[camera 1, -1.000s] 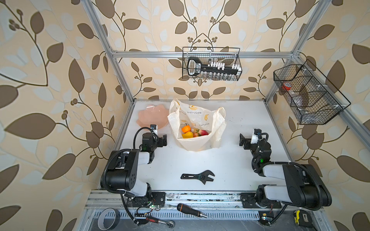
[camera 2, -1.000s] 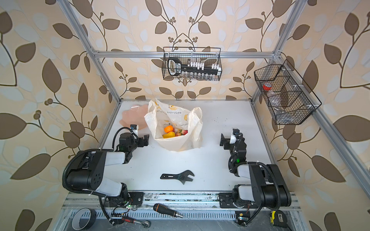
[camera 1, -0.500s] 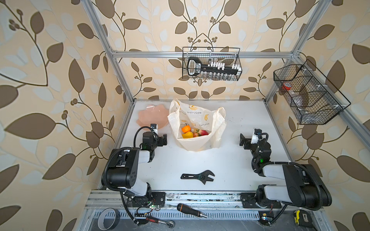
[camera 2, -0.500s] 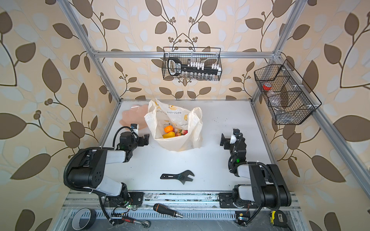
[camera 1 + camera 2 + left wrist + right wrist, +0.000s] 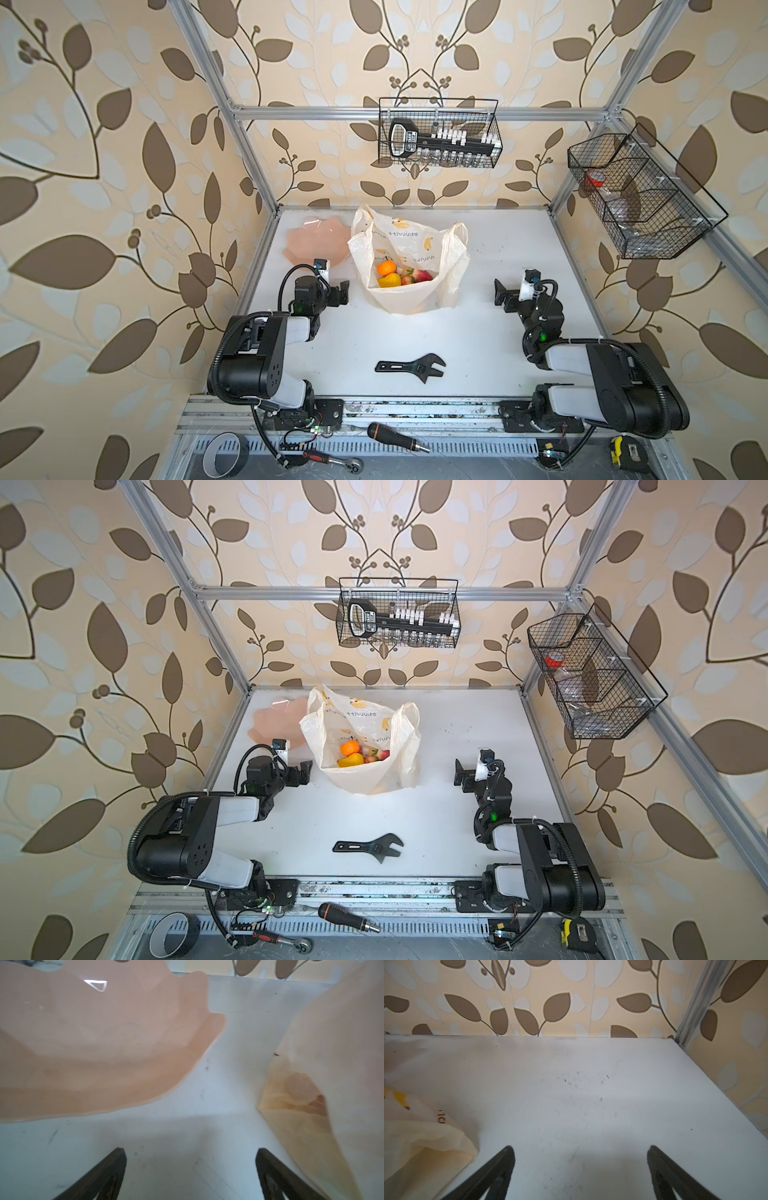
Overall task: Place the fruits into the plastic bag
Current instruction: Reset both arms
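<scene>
The plastic bag stands open at the back middle of the white table. Inside it lie the fruits: an orange tangerine, a yellow one and a red apple, with others partly hidden. My left gripper is open and empty, low over the table just left of the bag. My right gripper is open and empty too, a short way right of the bag.
An empty pink petal dish sits behind the left gripper. A black wrench lies at the front middle. Wire baskets hang on the back wall and the right wall. A screwdriver lies past the front rail.
</scene>
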You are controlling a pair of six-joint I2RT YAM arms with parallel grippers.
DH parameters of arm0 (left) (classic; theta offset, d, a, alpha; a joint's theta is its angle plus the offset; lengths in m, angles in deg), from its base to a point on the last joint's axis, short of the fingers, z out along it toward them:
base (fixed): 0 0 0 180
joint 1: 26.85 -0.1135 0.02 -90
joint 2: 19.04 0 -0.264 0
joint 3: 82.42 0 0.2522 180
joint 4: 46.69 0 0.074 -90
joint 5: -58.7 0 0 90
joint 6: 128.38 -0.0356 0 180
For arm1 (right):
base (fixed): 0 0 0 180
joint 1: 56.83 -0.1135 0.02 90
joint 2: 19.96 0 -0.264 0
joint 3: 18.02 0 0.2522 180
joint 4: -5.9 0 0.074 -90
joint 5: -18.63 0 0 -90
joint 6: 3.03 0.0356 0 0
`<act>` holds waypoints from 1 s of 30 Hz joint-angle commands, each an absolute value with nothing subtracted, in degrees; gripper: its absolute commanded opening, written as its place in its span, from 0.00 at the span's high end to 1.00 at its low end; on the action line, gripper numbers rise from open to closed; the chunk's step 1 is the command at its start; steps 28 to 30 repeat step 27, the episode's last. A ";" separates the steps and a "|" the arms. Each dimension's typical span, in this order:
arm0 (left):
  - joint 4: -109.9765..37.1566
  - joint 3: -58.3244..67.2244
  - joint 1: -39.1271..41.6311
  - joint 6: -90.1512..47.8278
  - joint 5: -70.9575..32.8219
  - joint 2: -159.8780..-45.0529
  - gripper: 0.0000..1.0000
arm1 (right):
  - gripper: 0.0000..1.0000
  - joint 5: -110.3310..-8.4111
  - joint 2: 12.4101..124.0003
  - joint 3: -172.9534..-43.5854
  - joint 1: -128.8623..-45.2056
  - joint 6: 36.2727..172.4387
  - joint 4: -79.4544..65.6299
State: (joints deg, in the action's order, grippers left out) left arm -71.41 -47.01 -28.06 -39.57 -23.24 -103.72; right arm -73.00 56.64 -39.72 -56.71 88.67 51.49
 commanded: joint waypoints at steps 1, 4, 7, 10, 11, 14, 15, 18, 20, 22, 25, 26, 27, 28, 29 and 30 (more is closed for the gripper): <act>-69.93 -43.92 -28.22 -40.88 -21.53 -103.99 0.01 | 0.00 -72.13 57.45 -42.01 -56.84 86.82 51.05; -70.37 -44.21 -28.16 -40.69 -21.72 -103.79 0.01 | 0.00 -74.77 57.18 -41.67 -57.07 87.71 51.26; -70.49 -44.24 -28.13 -40.58 -21.85 -103.83 0.01 | 0.00 -75.66 57.24 -42.03 -57.23 87.91 50.63; -70.31 -44.22 -28.16 -40.59 -21.94 -103.91 0.01 | 0.00 -75.67 57.22 -41.93 -57.18 87.86 50.84; -70.37 -44.10 -28.16 -40.61 -21.94 -103.95 0.01 | 0.00 -75.77 57.21 -41.96 -57.27 87.80 50.74; -70.37 -44.20 -28.10 -40.60 -21.92 -103.94 0.01 | 0.00 -75.66 57.35 -41.97 -57.27 87.84 50.85; -70.41 -44.22 -28.11 -40.58 -21.90 -103.92 0.01 | 0.00 -75.68 57.25 -41.93 -57.27 87.81 50.85; -70.34 -44.22 -28.13 -40.60 -21.89 -103.92 0.01 | 0.00 -75.68 57.37 -42.05 -57.27 87.85 50.63; -70.34 -44.20 -28.10 -40.58 -21.91 -103.94 0.01 | 0.00 -75.24 57.56 -42.26 -57.00 88.00 50.50; -70.30 -44.13 -28.11 -40.57 -21.89 -103.94 0.01 | 0.00 -74.78 57.87 -42.54 -56.77 88.19 50.22; -70.31 -44.13 -28.13 -40.58 -21.91 -103.94 0.01 | 0.00 -73.61 57.71 -42.45 -56.12 88.54 50.31; -70.28 -44.13 -28.10 -40.60 -21.90 -103.95 0.01 | 0.00 -73.57 57.36 -42.14 -56.13 88.40 50.45; -70.30 -44.13 -28.14 -40.58 -21.89 -103.94 0.01 | 0.00 -73.85 57.26 -41.89 -56.28 88.38 50.93; -70.30 -44.13 -28.14 -40.58 -21.89 -103.94 0.01 | 0.00 -73.85 57.26 -41.89 -56.28 88.38 50.93; -70.30 -44.13 -28.14 -40.58 -21.89 -103.94 0.01 | 0.00 -73.85 57.26 -41.89 -56.28 88.38 50.93; -70.30 -44.13 -28.14 -40.58 -21.89 -103.94 0.01 | 0.00 -73.85 57.26 -41.89 -56.28 88.38 50.93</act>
